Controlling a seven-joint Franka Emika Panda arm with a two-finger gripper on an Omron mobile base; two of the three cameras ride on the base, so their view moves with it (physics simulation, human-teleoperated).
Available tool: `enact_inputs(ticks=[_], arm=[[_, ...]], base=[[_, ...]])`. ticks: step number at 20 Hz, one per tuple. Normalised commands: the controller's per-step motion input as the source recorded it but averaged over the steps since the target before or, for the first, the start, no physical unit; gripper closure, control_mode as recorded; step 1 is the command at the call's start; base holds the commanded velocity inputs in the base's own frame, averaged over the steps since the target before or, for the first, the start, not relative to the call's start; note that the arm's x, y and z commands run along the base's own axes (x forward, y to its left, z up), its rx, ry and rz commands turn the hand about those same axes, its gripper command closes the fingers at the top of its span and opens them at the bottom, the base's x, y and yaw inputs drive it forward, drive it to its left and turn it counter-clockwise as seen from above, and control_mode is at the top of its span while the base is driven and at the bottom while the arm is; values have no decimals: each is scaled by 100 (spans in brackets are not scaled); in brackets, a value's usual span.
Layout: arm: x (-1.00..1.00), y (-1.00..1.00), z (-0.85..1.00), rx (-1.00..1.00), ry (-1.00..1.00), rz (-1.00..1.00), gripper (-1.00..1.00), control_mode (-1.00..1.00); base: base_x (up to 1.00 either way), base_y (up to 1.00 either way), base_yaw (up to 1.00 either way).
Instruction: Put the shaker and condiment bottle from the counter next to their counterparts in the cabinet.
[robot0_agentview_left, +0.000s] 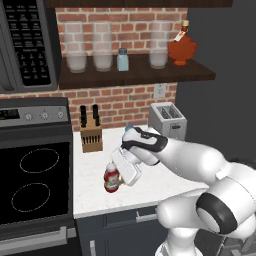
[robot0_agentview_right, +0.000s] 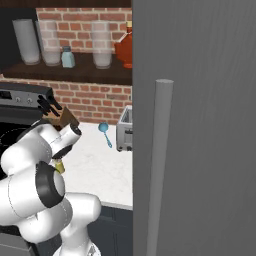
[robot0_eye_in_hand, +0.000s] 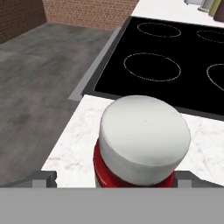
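The red condiment bottle (robot0_agentview_left: 111, 179) with a white cap stands upright near the counter's front edge, beside the stove. My gripper (robot0_agentview_left: 120, 171) is lowered at it and open. In the hand view the bottle's cap (robot0_eye_in_hand: 144, 135) sits between the two fingertips (robot0_eye_in_hand: 43, 177), with a gap on the left side. A bit of the yellow-green shaker (robot0_agentview_right: 59, 166) peeks out under my forearm. Up on the dark wooden shelf (robot0_agentview_left: 135, 76) stand the pale blue shaker (robot0_agentview_left: 122, 60) and the orange-red flask (robot0_agentview_left: 181, 48).
Glass jars (robot0_agentview_left: 102, 47) line the shelf. A knife block (robot0_agentview_left: 91, 133), a toaster (robot0_agentview_left: 167, 120) and a blue spoon (robot0_agentview_right: 105, 133) stand at the back of the counter. The black stove (robot0_agentview_left: 35, 180) is to the left, under the microwave (robot0_agentview_left: 25, 45). A tall grey door (robot0_agentview_right: 195, 125) rises on the right.
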Motion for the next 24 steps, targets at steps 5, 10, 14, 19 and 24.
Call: enact_inputs(ticks=[5,10,14,19,24], arm=[[10,19,-13,-2,11,1,100,-100],[6,1,9,0,-1,-7,100,-100],[0,3,66,-6,-12,-42,100,-100],[0,8,77,-3,-15,-59,100,-100],[0,0,70,0,-1,-56,100,-100]], base=[[0,0,0],[0,0,0],[0,0,0],[0,0,0],[0,0,0]])
